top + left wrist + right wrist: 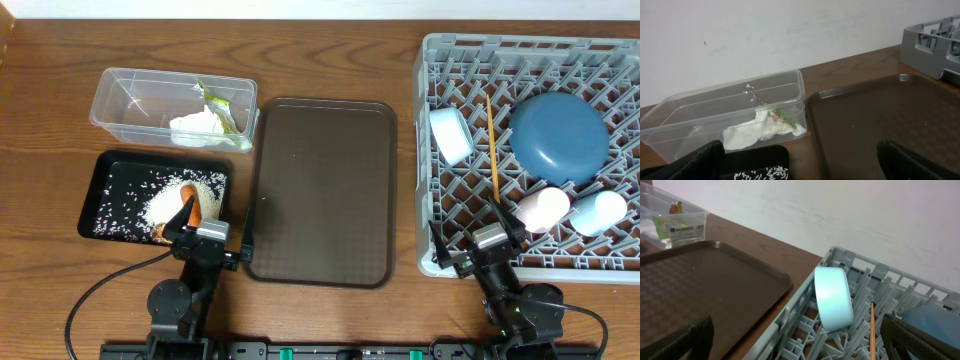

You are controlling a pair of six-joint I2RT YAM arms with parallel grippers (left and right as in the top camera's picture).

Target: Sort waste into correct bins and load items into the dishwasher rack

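Note:
The clear tub [125, 105] holds the white tissue [195, 128] and the yellow-green wrapper [225, 108]; both also show in the left wrist view, tissue [760, 131] and wrapper [782, 117]. The black tray [105, 185] holds rice grains [130, 200], the carrot [189, 200] and a brown lump [165, 232]. The grey rack [432, 60] holds the upside-down blue bowl [558, 135], the white bowl [452, 135] on its side, chopsticks [492, 150], the pink cup [541, 208] and the light blue cup [598, 212]. My left gripper [212, 228] is open and empty at the black tray's near right corner. My right gripper [490, 240] is open and empty at the rack's near edge. I see no foil ball clearly.
The large dark brown serving tray [320, 190] lies bare between the bins and the rack. It also shows in the left wrist view [880, 115] and the right wrist view [705, 280]. A white wall stands behind the table.

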